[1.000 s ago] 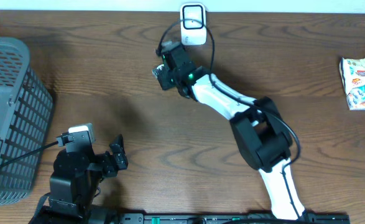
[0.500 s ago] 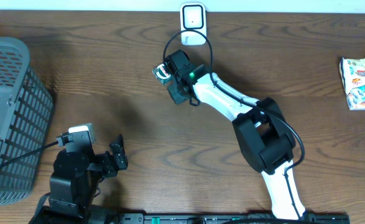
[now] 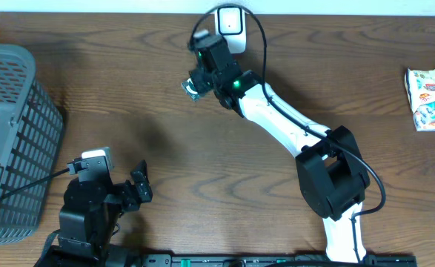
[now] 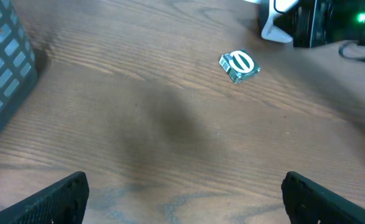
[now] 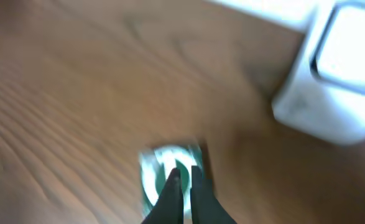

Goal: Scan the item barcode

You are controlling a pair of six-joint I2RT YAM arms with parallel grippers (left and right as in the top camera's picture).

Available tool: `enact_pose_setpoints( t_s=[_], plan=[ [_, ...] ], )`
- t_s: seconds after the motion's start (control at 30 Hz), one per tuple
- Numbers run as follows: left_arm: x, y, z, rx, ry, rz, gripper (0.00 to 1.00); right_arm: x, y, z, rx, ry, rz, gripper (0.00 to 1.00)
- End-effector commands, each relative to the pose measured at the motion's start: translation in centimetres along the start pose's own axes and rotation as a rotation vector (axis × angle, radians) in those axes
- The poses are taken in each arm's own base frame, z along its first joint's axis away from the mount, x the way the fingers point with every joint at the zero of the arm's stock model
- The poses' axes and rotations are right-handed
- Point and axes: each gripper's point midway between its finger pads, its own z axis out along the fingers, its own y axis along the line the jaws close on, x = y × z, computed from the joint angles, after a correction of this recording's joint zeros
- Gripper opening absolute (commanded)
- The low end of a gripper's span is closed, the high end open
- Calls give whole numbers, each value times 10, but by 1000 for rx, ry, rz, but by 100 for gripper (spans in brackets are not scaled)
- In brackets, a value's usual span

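Your left arm (image 3: 91, 204) is sitting at the near edge, jaws wide open, well apart from the item (image 4: 239, 65). The item, a small flat green-and-white pack, near-square with no clear long axis, is lying on the surface (image 3: 165, 133) right at the tip of your right arm (image 3: 276, 119), whose jaws are pinched closed on nothing; that arm's nearer. The white scanner (image 3: 230, 21) is standing just beyond.
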Motion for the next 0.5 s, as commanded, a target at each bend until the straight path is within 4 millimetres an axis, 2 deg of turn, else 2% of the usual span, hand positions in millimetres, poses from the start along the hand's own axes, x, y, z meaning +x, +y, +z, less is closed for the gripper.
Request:
enact_pose_setpoints(
  t_s=[0.0,0.13,0.3,0.47],
  plan=[
    [-1,2,0,-11,-7,-6,98,-10,17,7,-79,-58,-11,1],
    [-1,2,0,-11,-7,-6,98,-15,19,28,-86,-137,-10,1],
    [-1,2,0,-11,-7,-6,98,-5,20,61,-95,-211,-9,1],
    [-1,2,0,-11,-7,-6,98,5,30,74,-125,-219,20,1]
  ],
)
